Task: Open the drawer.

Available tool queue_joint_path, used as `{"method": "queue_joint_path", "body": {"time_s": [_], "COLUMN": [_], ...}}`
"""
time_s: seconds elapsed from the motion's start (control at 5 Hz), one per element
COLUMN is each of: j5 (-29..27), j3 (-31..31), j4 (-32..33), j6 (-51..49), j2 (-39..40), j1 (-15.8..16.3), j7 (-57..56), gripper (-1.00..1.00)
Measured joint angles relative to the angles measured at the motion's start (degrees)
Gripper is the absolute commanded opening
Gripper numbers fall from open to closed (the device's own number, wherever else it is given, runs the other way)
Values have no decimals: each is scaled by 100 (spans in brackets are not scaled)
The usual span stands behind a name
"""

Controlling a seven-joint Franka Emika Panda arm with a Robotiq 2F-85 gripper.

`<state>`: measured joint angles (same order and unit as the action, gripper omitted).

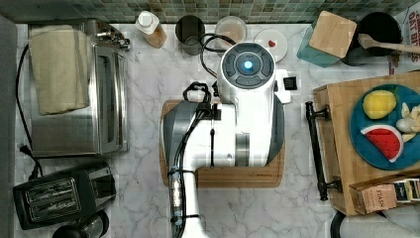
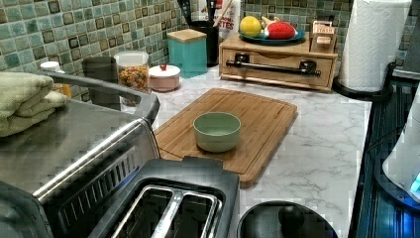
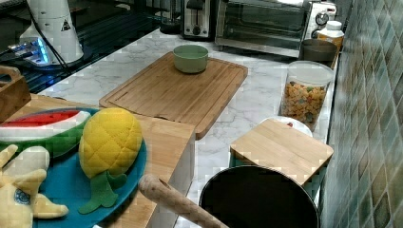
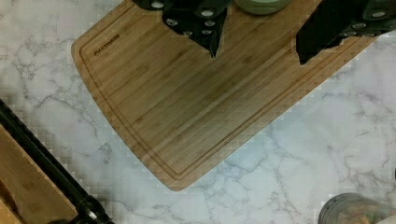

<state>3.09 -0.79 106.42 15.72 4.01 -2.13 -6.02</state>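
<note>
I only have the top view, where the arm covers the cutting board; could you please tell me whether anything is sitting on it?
Observer: Yes, a green bowl stands on the cutting board, at the end far from the drawer.
Operator: Thank you. Is the drawer pulled out at all?
Observer: No. In the left view its front sits flush with its box, so it looks shut.
Operator: And how is the gripper?
Observer: In the wrist view the gripper is open and empty above the board, well apart from the black handle.
</note>
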Motion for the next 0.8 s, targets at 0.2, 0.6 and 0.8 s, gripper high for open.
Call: {"method": "queue_joint_path", "body": {"time_s": [0.2, 0.6, 0.8], "j5": [5, 4, 16], "j3": [0, -2, -1], "j4": [6, 280, 750], "j6": [36, 504, 1041], "j2": [45, 57, -153], "j1": [-2, -3, -3], "j7": [0, -433, -1460], "gripper": [100, 100, 100]}}
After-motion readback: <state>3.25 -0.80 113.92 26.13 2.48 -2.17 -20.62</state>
